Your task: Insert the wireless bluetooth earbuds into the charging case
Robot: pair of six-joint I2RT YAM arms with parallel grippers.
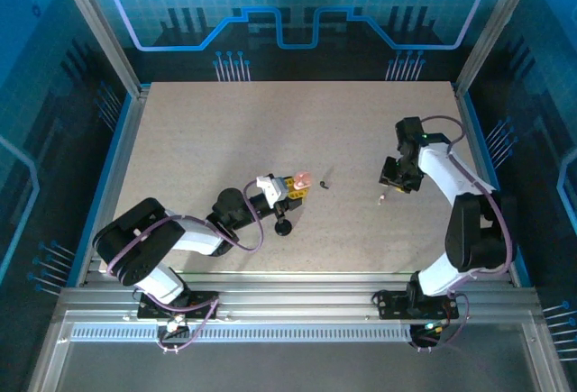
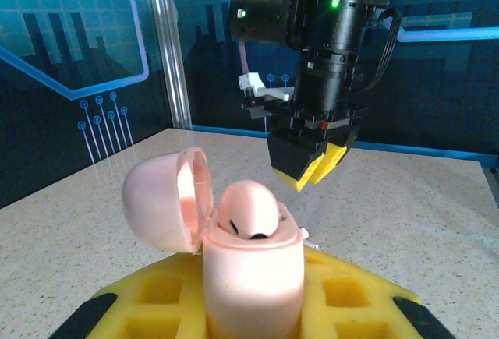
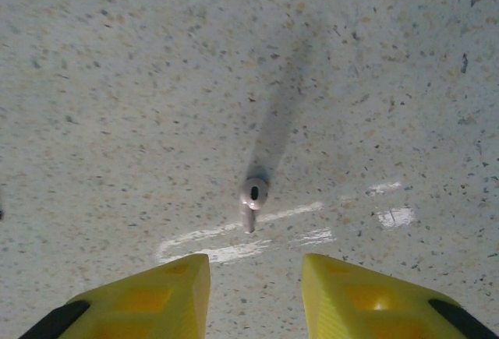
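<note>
Earbud [image 3: 253, 199] loose on table [image 3: 117, 82], 12 o'clock of right pincer [image 3: 256, 273], jaws apart. Best: advance, centre stem, pinch gently. Left pincer [image 1: 290, 186] clamped on open charging case [image 2: 253, 269], 9 o'clock of earbud.

The charging case [image 2: 253, 277] stands upright between the two fingers of the left tool [image 1: 297, 182], near the middle of the tabletop [image 1: 225, 131]. Seen from the left wrist, its lid [image 2: 165, 203] is tipped back to the left, and one earbud [image 2: 251, 216] sits inside the case. A round disc [image 1: 283, 227] juts out from the left tool, on the side nearer the arm bases. A small bit [image 1: 325, 183] lies just right of the case. Further right hangs the right tool [image 1: 395, 178]. Below it, a loose earbud [image 3: 252, 197] lies on the tabletop, just ahead of the gap between its fingers, touching neither.
</note>
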